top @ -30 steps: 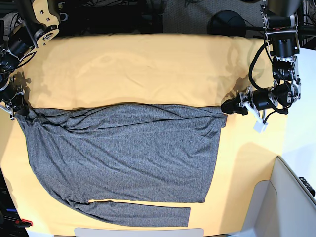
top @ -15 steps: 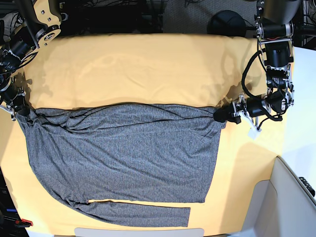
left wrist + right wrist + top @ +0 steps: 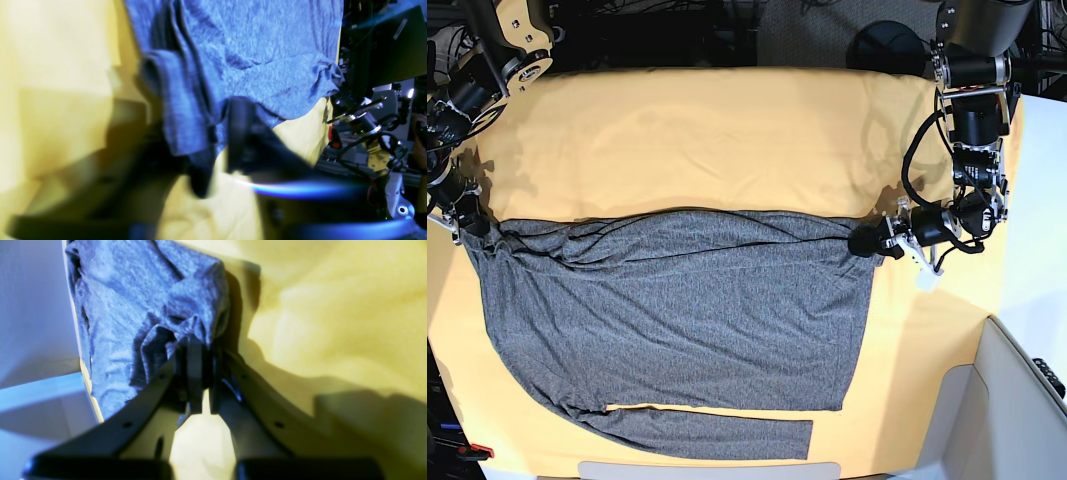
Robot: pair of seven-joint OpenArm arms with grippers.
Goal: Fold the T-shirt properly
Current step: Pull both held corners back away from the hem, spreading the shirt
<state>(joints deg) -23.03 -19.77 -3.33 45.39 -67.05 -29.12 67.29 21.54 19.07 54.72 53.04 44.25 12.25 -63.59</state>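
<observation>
Shirt lies flat across the desk's lower half. Right hand at 9 o'clock pinches a bunched corner; left hand at 3 o'clock is closing on the hem corner.

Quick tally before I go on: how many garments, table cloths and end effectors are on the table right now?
Grey T-shirt: 1
Yellow-orange table cloth: 1
End effectors: 2, the left end effector at the shirt's corner and the right end effector pinching the opposite corner
Total: 4
</observation>
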